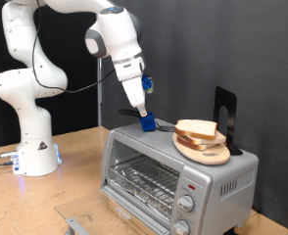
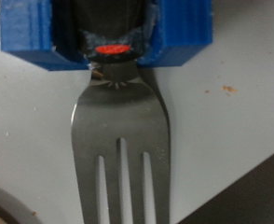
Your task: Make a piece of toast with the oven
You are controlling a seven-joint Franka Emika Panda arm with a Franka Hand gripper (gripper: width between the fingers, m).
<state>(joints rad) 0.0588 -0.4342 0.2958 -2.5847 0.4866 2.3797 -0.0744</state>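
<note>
At frame centre the end effector is open at a fork's blue holder atop the oven; the pieces of toast sit on a wooden plate just right.

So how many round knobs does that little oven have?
2 show on the oven, both on its front panel toward the exterior view's right: one knob, the other just below. More could be cropped off.
</note>
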